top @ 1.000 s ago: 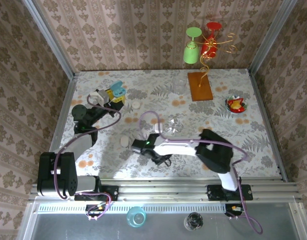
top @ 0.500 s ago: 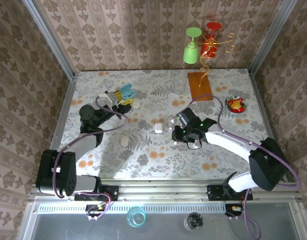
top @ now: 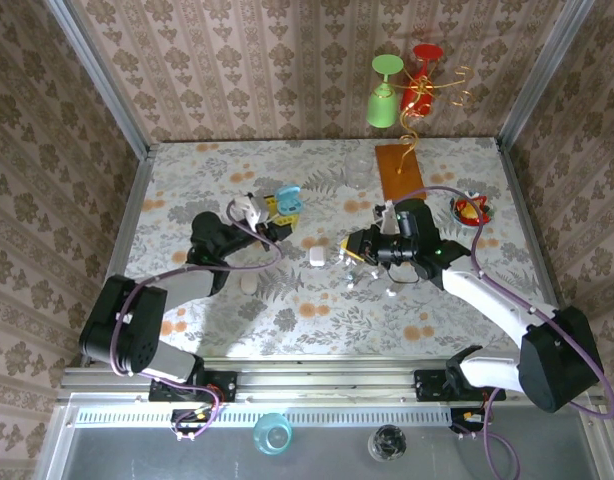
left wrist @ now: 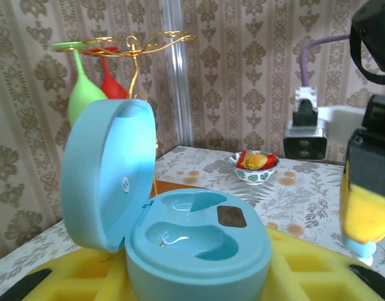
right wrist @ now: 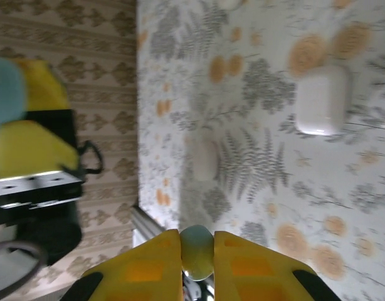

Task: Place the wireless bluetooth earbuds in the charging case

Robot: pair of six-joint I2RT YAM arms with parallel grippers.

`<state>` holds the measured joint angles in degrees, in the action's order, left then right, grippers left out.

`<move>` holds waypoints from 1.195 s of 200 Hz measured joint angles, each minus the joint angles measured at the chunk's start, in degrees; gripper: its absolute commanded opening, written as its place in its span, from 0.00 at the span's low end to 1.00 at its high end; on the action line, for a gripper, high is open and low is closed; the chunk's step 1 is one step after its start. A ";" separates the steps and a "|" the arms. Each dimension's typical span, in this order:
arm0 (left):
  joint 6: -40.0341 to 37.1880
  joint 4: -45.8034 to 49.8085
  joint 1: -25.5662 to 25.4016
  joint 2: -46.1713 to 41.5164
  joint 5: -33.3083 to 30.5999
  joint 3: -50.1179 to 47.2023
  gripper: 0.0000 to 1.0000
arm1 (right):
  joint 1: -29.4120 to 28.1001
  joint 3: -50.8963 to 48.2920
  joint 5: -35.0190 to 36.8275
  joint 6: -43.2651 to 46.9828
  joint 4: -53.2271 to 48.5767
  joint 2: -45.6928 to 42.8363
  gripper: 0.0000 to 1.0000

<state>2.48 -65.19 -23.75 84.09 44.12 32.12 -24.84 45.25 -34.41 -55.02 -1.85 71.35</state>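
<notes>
The teal charging case (left wrist: 199, 244) is held between my left gripper's (left wrist: 199, 279) yellow fingers, its lid (left wrist: 108, 169) hinged open and both wells empty. From above, that case (top: 287, 197) sits at the tip of the left gripper (top: 275, 207), left of centre. My right gripper (right wrist: 197, 260) is shut on a small teal earbud (right wrist: 197, 252). It hovers at mid-table (top: 351, 248), to the right of the case. A white pebble-shaped case (top: 317, 255) lies between the two grippers, and a second one (top: 249, 283) lies nearer the front.
A brown board (top: 400, 172) lies at the back, below a golden rack with a green glass (top: 383, 100) and a red glass (top: 424, 60). A small patterned bowl (top: 473, 210) stands at the right. Patterned walls close in the table on three sides.
My right arm rose and turned near the middle of the table. My left gripper carried the open teal case to the right, toward the centre.
</notes>
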 measured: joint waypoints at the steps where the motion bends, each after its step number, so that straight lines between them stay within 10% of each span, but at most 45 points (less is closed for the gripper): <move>1: -0.04 0.00 -0.04 0.04 0.00 0.00 0.42 | 0.00 0.00 -0.24 -0.09 0.24 0.00 0.15; 239: -6.47 -0.85 -8.15 5.57 1.44 2.08 0.41 | -5.46 18.10 -0.55 7.23 -3.10 7.30 0.13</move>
<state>-3.99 -66.04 -31.90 89.67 45.56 34.20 -30.30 63.35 -34.96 -47.79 -4.95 78.65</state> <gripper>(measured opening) 0.412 0.135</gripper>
